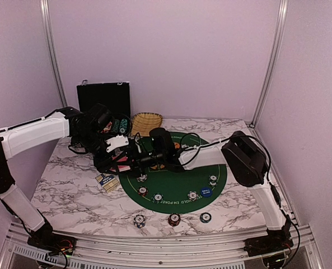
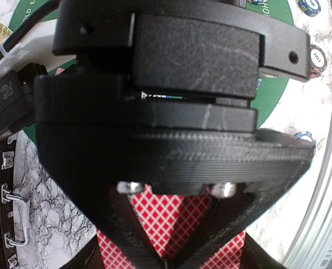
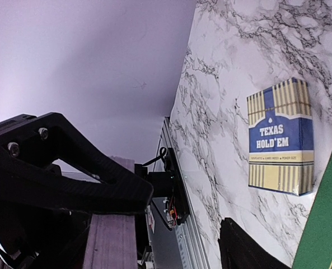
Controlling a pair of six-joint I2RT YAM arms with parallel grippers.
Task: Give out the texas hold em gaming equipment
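My left gripper (image 1: pixel 114 161) is over the left edge of the round green mat (image 1: pixel 179 178). In the left wrist view it (image 2: pixel 166 261) is shut on red-checked playing cards (image 2: pixel 164 216), which also show pink-red in the top view (image 1: pixel 120 163). My right gripper (image 1: pixel 134 162) reaches in from the right and sits right against the left one. In the right wrist view it (image 3: pixel 182 224) looks open, with a pale flat strip (image 3: pixel 107 241) beside one finger. Striped chips (image 1: pixel 158 197) and a blue disc (image 1: pixel 206 192) lie on the mat. Three chips (image 1: pixel 174 219) lie on the marble in front.
A blue-and-yellow Texas Hold'em card box (image 1: pixel 107 181) lies on the marble left of the mat and shows in the right wrist view (image 3: pixel 280 137). A black hard case (image 1: pixel 104 98) and a woven straw basket (image 1: pixel 146 122) stand at the back.
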